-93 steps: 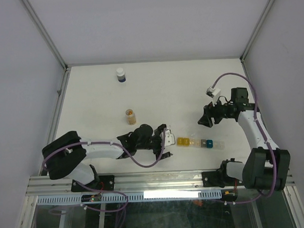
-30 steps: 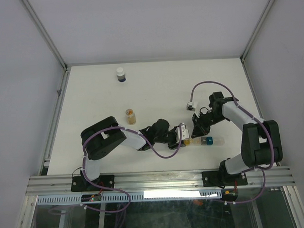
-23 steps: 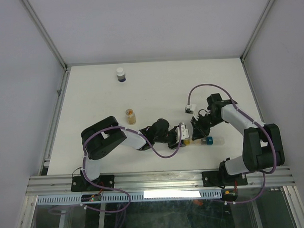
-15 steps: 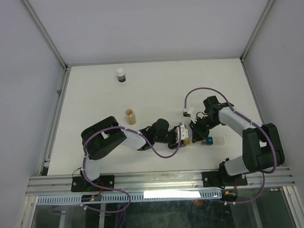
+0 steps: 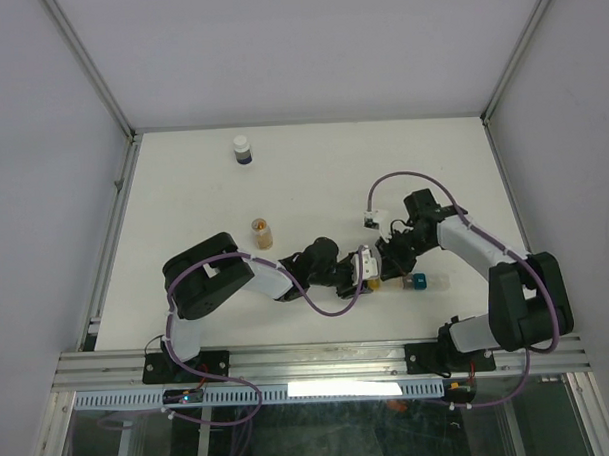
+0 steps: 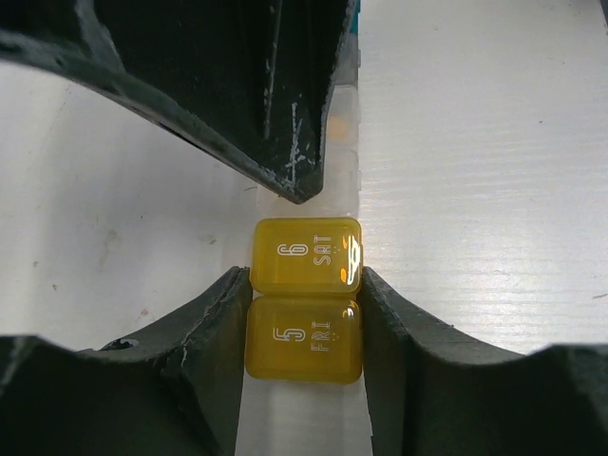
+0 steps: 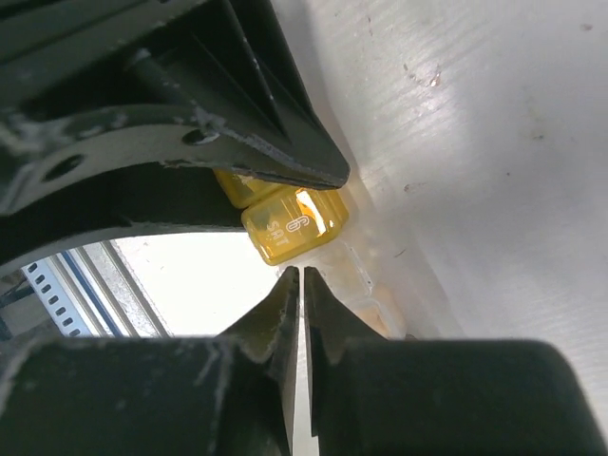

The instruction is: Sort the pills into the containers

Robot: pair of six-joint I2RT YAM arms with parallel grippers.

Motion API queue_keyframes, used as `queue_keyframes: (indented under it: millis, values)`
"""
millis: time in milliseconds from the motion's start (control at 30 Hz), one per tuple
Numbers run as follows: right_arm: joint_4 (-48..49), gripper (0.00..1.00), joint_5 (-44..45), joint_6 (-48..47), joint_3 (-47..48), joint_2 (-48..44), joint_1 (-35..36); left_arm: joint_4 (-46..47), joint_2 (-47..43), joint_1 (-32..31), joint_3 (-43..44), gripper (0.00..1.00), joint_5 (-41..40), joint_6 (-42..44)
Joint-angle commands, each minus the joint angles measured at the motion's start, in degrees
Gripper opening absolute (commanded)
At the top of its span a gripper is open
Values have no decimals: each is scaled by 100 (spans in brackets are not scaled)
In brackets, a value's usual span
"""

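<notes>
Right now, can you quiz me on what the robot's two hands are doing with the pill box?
1. True or false: the left hand has its fingers on either side of the yellow end of the pill box.
2. The white-capped bottle stands: A) between the hands, B) far back on the table, away from both hands, C) in the right hand.
3. Fill in: the yellow lid nearest the right hand reads "6 ___".
Key: 1 true; 2 B; 3 SAT.
</notes>
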Motion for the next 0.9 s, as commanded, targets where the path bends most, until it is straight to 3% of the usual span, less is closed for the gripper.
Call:
queue_keyframes:
  millis: [0, 233, 333, 467, 567, 867]
  values:
    - [-17, 8, -496, -330, 114, -456, -173, 194, 7, 32, 97, 47, 102, -74]
    - [-343, 17, -963, -693, 186, -817, -751, 362, -251, 42, 126, 88, -12, -625]
    - [-378, 21, -1026, -748, 207, -1105, -990, 398, -561, 42, 32, 98, -139, -840]
    - [-449, 29, -1182, -805, 331, -1575, -1462, 165, -1293, 42, -117, 99, -270, -1282]
    - [-474, 39, -1189, -772, 534, -2029, -1825, -517, -2036, 119, -14, 99, -341, -1695]
    - [-78, 88, -891, 302, 2497, -2801, -2349, -2287, -4003, 1466, 739, 99, -3, -3316]
